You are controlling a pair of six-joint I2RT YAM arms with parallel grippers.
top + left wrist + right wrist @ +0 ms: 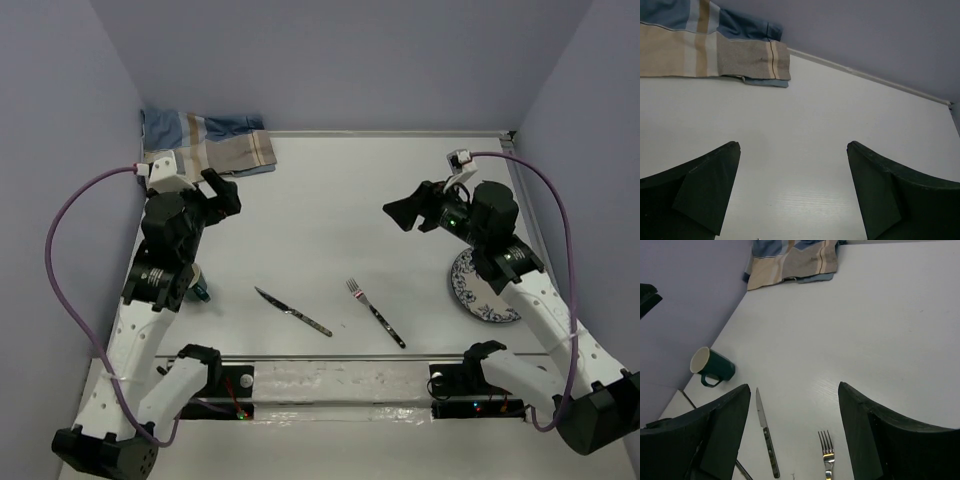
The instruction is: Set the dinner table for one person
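The white dinner table [340, 200] holds a knife [292, 311] and a fork [375, 312] near the front middle. A blue-patterned plate [480, 290] lies at the right, partly under my right arm. A dark green mug [200, 290] stands at the left, partly hidden by my left arm. A blue-and-tan striped cloth [208, 140] lies at the far left corner. My left gripper [222, 192] is open and empty above the table, below the cloth [715, 45]. My right gripper [405, 214] is open and empty, raised; its view shows the knife [766, 435], fork [826, 452] and mug [710, 367].
Purple walls close in the table on the left, back and right. A clear strip with the arm bases [330, 385] runs along the near edge. Purple cables loop from both wrists.
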